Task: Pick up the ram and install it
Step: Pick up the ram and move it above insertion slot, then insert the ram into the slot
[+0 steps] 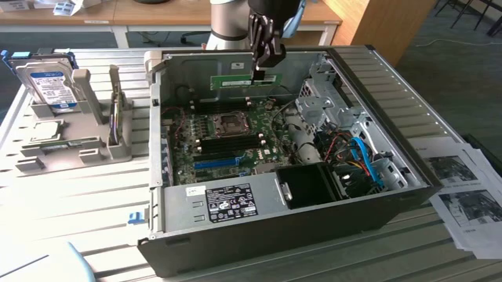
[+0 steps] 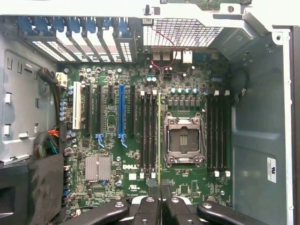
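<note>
**Exterior view.** The ram (image 1: pixel 244 81), a thin, narrow green circuit-board strip, hangs level on its long edge directly under the black gripper (image 1: pixel 263 71). The gripper is clamped on the strip's upper edge, nearer the end towards the exterior view's right. In the picture the ram sits above the square silver CPU socket (image 1: pixel 230 122), in front of the back wall of the open grey computer case (image 1: pixel 377 106). How high it hangs over the socket is hard to judge. Outside the case, well off to the exterior view's left of the socket, a silver, blue-labelled hard drive (image 1: pixel 47 85) stands in a grey holder on the pale slatted counter (image 1: pixel 79 194).

**Wrist view.** The ram (image 2: pixel 160 136) is seen edge-on as a thin pale-green line running out from the gripper (image 2: pixel 160 190), whose dark fingers are pressed against its two faces. The line lies just beside the CPU socket (image 2: pixel 183 140), between it and a bank of long black slots (image 2: pixel 148 136). The ram's chips are hidden at this angle, and I cannot tell whether its lower edge touches the board.
</note>
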Tool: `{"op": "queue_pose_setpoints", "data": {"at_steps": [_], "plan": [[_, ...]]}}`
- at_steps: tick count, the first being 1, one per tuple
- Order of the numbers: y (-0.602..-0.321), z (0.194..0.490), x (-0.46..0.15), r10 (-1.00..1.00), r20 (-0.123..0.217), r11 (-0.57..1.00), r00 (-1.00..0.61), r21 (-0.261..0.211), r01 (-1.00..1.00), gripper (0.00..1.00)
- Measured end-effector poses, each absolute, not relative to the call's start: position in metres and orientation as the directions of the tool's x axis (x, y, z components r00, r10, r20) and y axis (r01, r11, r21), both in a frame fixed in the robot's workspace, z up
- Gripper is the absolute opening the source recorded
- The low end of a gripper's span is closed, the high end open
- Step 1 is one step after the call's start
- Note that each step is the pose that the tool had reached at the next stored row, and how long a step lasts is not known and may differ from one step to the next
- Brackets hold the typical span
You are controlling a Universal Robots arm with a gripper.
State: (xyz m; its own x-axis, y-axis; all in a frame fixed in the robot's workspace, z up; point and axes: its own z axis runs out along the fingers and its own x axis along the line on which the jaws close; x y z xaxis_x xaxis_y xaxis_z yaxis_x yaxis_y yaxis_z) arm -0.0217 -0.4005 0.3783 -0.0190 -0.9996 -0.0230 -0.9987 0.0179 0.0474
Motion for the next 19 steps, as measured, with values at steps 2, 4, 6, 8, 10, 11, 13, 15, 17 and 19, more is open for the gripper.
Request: {"op": "queue_pose_setpoints", "data": {"at_steps": [2,4,6,8,10,11,13,15,17,19], "plan": [[-0.401,0.377,-0.022,-1.000,-0.023,0.018,-0.019,0.047,-0.999,0.11],[-0.401,0.375,-0.022,-1.000,-0.023,0.018,-0.019,0.048,-0.999,0.11],[-0.401,0.373,-0.022,-1.000,-0.023,0.018,-0.019,0.049,-0.999,0.11],[-0.401,0.357,-0.022,-1.000,-0.023,0.018,-0.019,0.053,-0.998,0.11],[-0.401,0.357,-0.022,-1.000,-0.023,0.018,-0.019,0.053,-0.998,0.11],[-0.401,0.357,-0.022,-1.000,-0.023,0.018,-0.019,0.053,-0.998,0.11],[-0.401,0.357,-0.022,-1.000,-0.023,0.018,-0.019,0.053,-0.998,0.11],[-0.401,0.357,-0.022,-1.000,-0.023,0.018,-0.019,0.053,-0.998,0.11],[-0.401,0.357,-0.022,-1.000,-0.023,0.018,-0.019,0.053,-0.998,0.11],[-0.401,0.357,-0.022,-1.000,-0.023,0.018,-0.019,0.053,-0.998,0.11]]}}
